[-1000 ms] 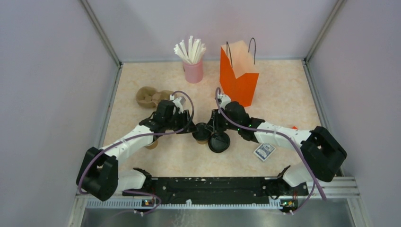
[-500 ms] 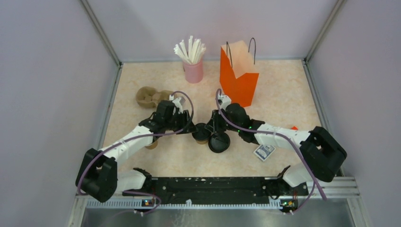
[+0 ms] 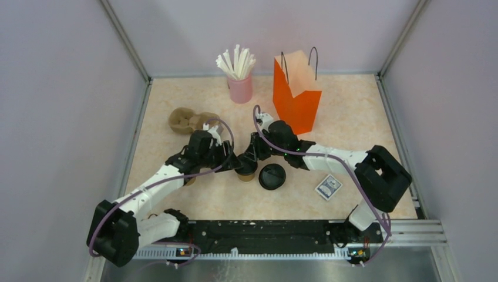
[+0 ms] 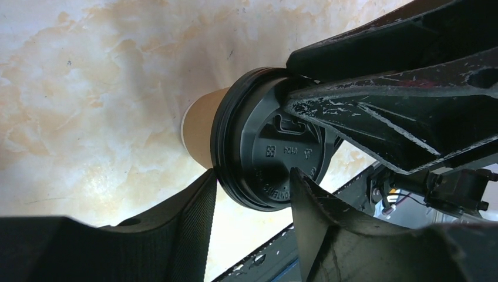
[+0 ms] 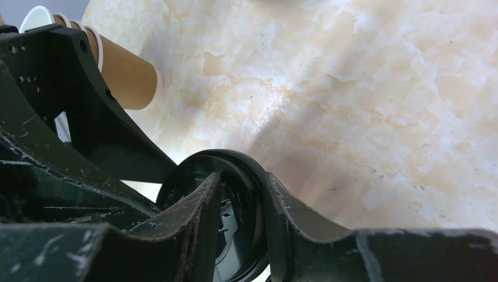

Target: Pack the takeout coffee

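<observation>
The takeout coffee (image 3: 247, 171), a brown paper cup with a black sip lid, stands mid-table and fills the left wrist view (image 4: 202, 126). My left gripper (image 3: 235, 163) reaches it from the left. Its jaws (image 4: 253, 173) are open, one finger at the lid's side and the other over the lid's top. My right gripper (image 3: 251, 157) comes in from the right, also open. Its fingers (image 5: 242, 176) straddle the lid's rim (image 5: 244, 214), the outer one against the rim. The orange bag (image 3: 296, 88) stands upright behind.
A loose black lid (image 3: 272, 176) lies just right of the coffee. A stack of lidless brown cups stands upright under my left arm. A pink holder of white straws (image 3: 239, 82), a brown cup carrier (image 3: 188, 119) and a small card (image 3: 328, 187) are around.
My right arm has swung left, bringing its gripper over the coffee's lid. My left gripper has shifted slightly left. Both jaws have widened a little. The loose lid has not moved.
</observation>
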